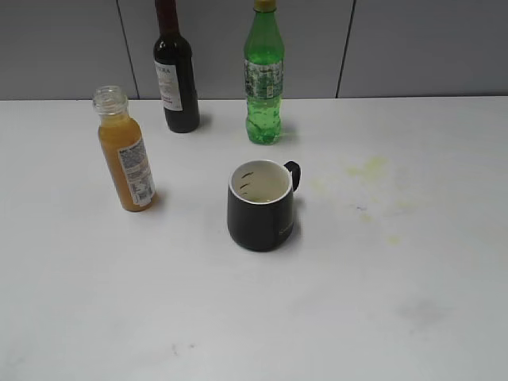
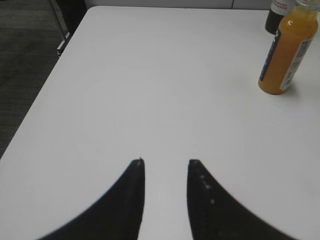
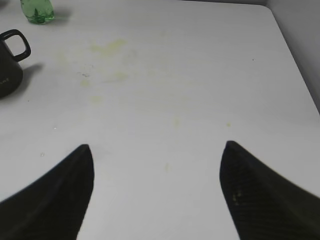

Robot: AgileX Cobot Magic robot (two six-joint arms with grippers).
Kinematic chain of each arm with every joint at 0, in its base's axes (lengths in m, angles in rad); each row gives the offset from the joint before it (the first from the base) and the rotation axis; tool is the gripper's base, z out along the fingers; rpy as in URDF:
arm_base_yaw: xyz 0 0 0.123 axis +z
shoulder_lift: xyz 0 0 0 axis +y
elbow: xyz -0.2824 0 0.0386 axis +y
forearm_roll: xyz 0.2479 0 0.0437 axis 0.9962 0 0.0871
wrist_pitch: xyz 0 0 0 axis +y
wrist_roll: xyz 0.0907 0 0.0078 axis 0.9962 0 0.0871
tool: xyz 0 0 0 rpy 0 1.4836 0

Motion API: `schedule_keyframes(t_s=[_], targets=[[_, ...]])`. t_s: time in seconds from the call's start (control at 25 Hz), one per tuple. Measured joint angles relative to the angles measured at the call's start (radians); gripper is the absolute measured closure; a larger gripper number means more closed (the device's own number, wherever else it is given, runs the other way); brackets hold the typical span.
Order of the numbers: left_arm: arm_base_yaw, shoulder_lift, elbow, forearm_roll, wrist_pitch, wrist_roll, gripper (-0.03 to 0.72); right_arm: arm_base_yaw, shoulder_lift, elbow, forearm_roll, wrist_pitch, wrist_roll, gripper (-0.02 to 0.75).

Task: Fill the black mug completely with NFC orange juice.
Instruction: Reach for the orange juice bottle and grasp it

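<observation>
While upright mid-tabletop [image 1: 413,317], black mug [image 1: 260,208] shows white interior, a few dark flecks, handle at 1 o'clock; no juice visible inside. Capless bottle [image 1: 125,151] at its 10 o'clock holds NFC orange juice [image 1: 116,159] nearly to the neck. Left end effector [image 2: 165,162] partly parted, right end effector [image 3: 157,146] released wide; both grasp nothing.

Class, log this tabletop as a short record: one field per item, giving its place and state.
mug: centre of table, upright, handle to rear right, no juice visible
juice bottle: left of mug, capless, nearly full, standing apart
wine bottle: rear, upright
soda bottle: rear, right of wine bottle
table: white, yellowish stains right of mug
left end effector: open, empty
right end effector: open wide, empty
</observation>
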Motion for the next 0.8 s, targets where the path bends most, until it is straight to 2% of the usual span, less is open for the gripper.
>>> schedule_keyframes(t_s=[0.64,0.72,0.8], targets=[[0.0,0.0,0.0,0.0,0.0,0.0,0.442,0.0,0.0,0.0,0.0,0.0,-0.001,0.143],[0.0,0.0,0.0,0.0,0.0,0.0,0.356,0.0,0.0,0.0,0.0,0.0,-0.001,0.143],[0.0,0.0,0.0,-0.001,0.0,0.0,0.183,0.0,0.0,0.0,0.0,0.0,-0.001,0.143]])
